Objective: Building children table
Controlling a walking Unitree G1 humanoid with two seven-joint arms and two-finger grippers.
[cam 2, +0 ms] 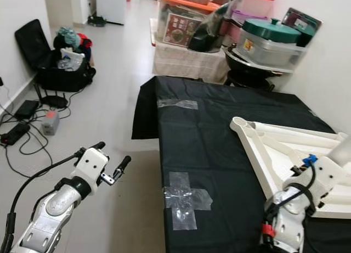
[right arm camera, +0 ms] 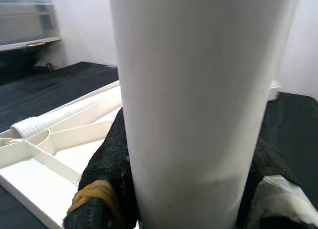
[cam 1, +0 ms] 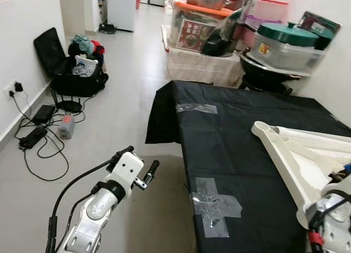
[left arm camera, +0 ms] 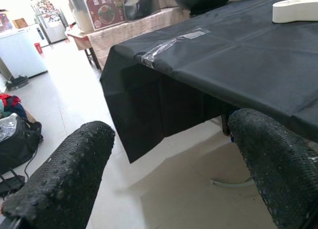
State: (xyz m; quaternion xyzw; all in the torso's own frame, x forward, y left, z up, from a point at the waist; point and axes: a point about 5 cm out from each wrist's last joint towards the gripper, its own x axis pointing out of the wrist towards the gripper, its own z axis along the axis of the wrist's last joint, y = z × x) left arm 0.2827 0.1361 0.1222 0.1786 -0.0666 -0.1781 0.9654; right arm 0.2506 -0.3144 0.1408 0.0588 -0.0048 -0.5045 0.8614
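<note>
Worktop point(cam 1: 258, 138) under black cloth, clear shiny tape patches point(cam 1: 213, 204) on it. Tabletop frame point(cam 1: 299, 154) cream-white, ribbed. Table leg point(right arm camera: 198, 90) plain white, held between black fingers point(right arm camera: 107, 189) of right gripper point(right arm camera: 189, 209). Left gripper point(cam 1: 140, 165): black fingers with dotted texture, white housing, silver arm. Floor point(cam 1: 126, 99) pale grey. Suitcase point(cam 1: 71, 72) black. Pot lid point(cam 1: 288, 33) dark green. Storage box lid point(cam 1: 200, 9) orange. Cables point(cam 1: 38, 149) black.

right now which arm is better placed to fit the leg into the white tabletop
Right. The right gripper already clasps the white leg above the upturned tabletop; the left gripper hangs open over the floor, off the black-covered table.
</note>
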